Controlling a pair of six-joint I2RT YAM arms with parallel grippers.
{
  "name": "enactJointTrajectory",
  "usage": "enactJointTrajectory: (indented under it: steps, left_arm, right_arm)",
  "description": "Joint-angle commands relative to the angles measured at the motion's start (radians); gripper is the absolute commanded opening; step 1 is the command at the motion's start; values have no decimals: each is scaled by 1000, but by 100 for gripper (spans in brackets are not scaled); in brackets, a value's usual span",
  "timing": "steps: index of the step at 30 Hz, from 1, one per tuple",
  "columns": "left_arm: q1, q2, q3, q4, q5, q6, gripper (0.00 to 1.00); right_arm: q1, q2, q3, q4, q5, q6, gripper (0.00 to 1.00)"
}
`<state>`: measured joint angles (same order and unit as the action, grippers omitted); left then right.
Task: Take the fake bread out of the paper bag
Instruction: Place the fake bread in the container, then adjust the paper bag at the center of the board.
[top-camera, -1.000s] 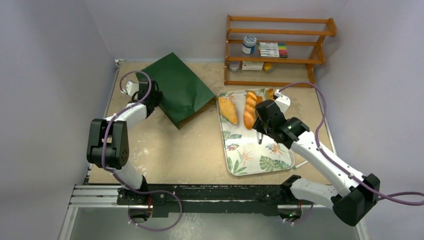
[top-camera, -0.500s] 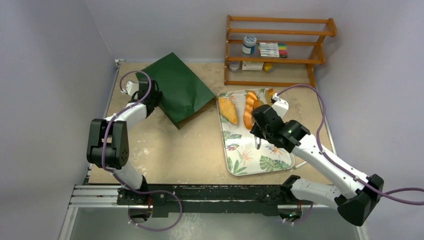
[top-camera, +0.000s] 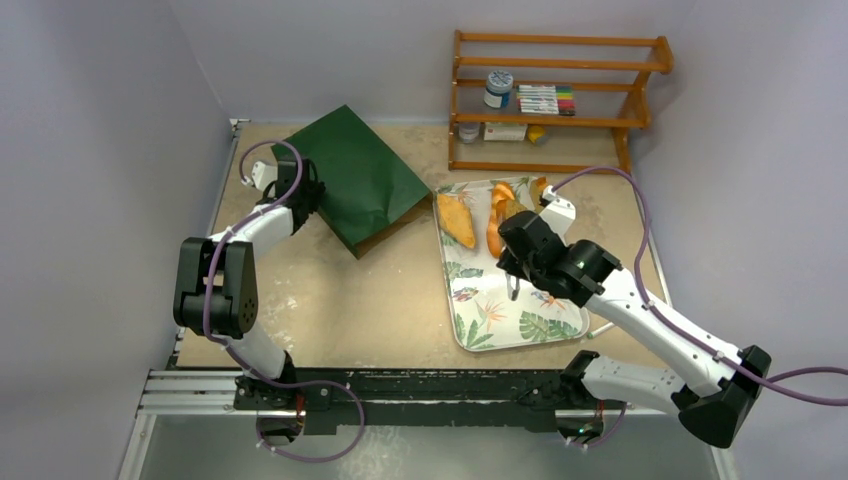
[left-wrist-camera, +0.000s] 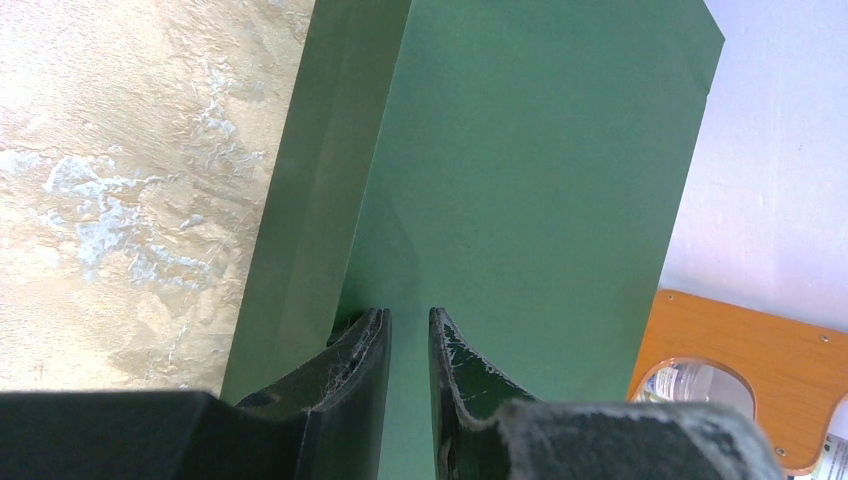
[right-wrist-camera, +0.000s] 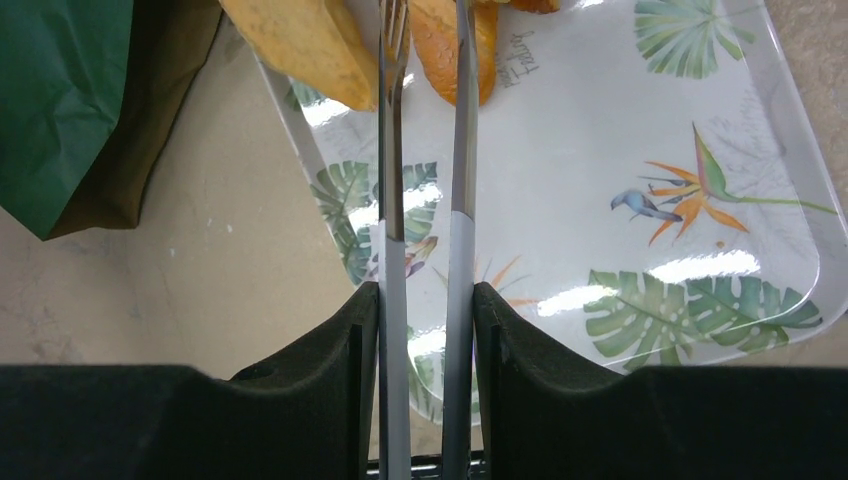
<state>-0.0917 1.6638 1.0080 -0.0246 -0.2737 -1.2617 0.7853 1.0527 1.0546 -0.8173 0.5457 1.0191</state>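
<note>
The right claw (right-wrist-camera: 425, 300) clamped metal tongs (right-wrist-camera: 391, 150) over the leaf-patterned tray (top-camera: 480, 312) near the fake bread (top-camera: 456, 220); the left claw (left-wrist-camera: 407, 320) was slightly open at the paper bag (top-camera: 355, 185).

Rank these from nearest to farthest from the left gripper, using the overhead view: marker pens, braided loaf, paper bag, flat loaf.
1. Paper bag, touching the left gripper.
2. Flat loaf, on the left side of the tray.
3. Braided loaf, further right on the tray.
4. Marker pens, on the shelf at the back right.
</note>
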Motion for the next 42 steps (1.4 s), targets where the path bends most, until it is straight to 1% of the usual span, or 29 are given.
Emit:
enactJointTrajectory:
  steps: [1, 4, 9, 15, 22, 26, 29, 33, 37, 39, 40, 42]
  left_arm:
    - [0, -12, 38, 3, -13, 17, 20]
    - [3, -11, 38, 5, -14, 18, 20]
    - [8, -11, 58, -11, -18, 29, 20]
    - [13, -24, 86, -45, -33, 48, 20]
    - [20, -48, 114, -90, -48, 59, 19]
    - [24, -36, 154, -125, -43, 69, 18]
    - [24, -37, 172, -130, -43, 78, 17]
    - [24, -30, 191, -140, -54, 108, 15]
    - [56, -37, 199, -161, -109, 112, 26]
    - [100, -37, 189, -129, -92, 84, 31]
    - [119, -32, 194, -114, -80, 72, 32]
    - [141, -12, 224, -110, -80, 65, 37]
  right_arm:
    - [5, -10, 58, -2, 55, 18, 38]
    - [19, -7, 74, 14, 41, -4, 37]
    - [81, 11, 93, 98, -11, -83, 36]
    - [165, 46, 85, 202, -71, -139, 35]
    - [200, 91, 45, 353, -150, -200, 34]
    - [203, 131, 16, 447, -191, -231, 34]
    - [207, 170, -12, 511, -221, -229, 34]
    - [221, 180, -78, 650, -236, -218, 33]
    - [241, 200, -166, 750, -228, -212, 33]
    - [249, 198, -201, 796, -226, -213, 33]
    - [253, 198, -217, 817, -227, -215, 33]
    - [257, 200, -247, 845, -227, -215, 33]
